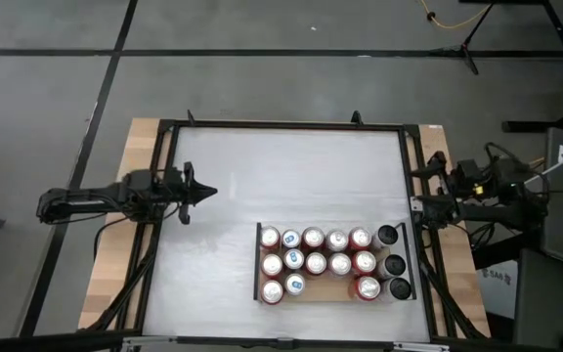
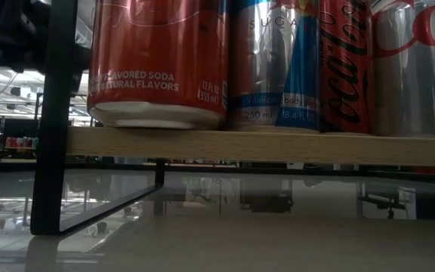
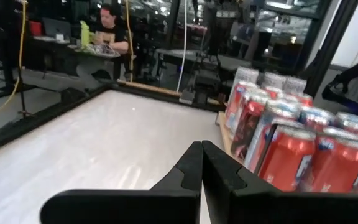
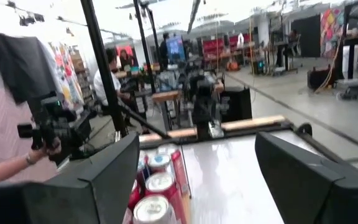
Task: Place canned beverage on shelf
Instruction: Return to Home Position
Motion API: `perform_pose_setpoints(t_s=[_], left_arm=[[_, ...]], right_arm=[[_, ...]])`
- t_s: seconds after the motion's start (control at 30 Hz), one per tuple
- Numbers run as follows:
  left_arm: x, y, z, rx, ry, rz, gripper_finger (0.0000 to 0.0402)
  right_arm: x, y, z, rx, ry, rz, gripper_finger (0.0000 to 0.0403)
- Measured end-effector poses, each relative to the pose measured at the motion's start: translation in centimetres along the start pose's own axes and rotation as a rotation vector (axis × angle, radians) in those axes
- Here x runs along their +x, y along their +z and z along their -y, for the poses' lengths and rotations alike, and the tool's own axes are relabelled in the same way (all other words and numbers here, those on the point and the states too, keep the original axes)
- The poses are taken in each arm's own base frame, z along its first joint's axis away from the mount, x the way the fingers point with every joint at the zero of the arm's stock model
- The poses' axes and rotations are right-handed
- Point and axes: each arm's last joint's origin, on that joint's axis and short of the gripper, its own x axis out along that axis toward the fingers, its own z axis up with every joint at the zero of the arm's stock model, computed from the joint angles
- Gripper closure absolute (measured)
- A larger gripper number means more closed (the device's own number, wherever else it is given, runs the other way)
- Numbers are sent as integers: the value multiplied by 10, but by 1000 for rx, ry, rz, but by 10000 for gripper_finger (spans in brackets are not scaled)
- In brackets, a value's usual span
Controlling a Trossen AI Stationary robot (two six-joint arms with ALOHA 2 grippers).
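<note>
A red soda can (image 2: 157, 60) is seen closest in the low view, set upright at the very end of the shelf (image 2: 263, 145), just inside its black end rail (image 2: 55, 151). Beside it a slim blue-and-silver can (image 2: 278, 68), a Coca-Cola can (image 2: 346, 68) and a silver can (image 2: 418, 68) are stood, touching or nearly so. From above, the cans are found packed in three rows on the board, toward the right side of the white counter (image 1: 281, 166), with three dark-topped cans (image 1: 393, 265) kept at the right end. The tight rows are judged to save room, though a stretch of bare wood is left in the row lowest in the high view. Every can in view is stood on the shelf, so the placing is judged done. The left gripper (image 3: 202, 146) is held over the counter's left edge, well apart from the shelf, its fingers pressed together on nothing. The right gripper (image 4: 196, 149) is held by the right edge, near the shelf's right end, its fingers spread wide and empty. Both are judged to be kept clear so that no can is knocked. The can tops are cut off in the low view, and the dark cans' labels cannot be read.
</note>
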Motion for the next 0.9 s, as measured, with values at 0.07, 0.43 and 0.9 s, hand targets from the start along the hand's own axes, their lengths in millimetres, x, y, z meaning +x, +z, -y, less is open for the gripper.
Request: perform_pose_setpoints(t_s=[0.07,0.43,0.9], left_arm=[[1,-5,-1,0,-4,-8,401],[3,-24,-5,30,5,-57,401],[-1,-24,-4,98,-29,-23,401]], right_arm=[[-1,2,-1,-1,3,14,94],[-1,2,0,45,-16,10,94],[-1,1,0,48,-16,8,94]])
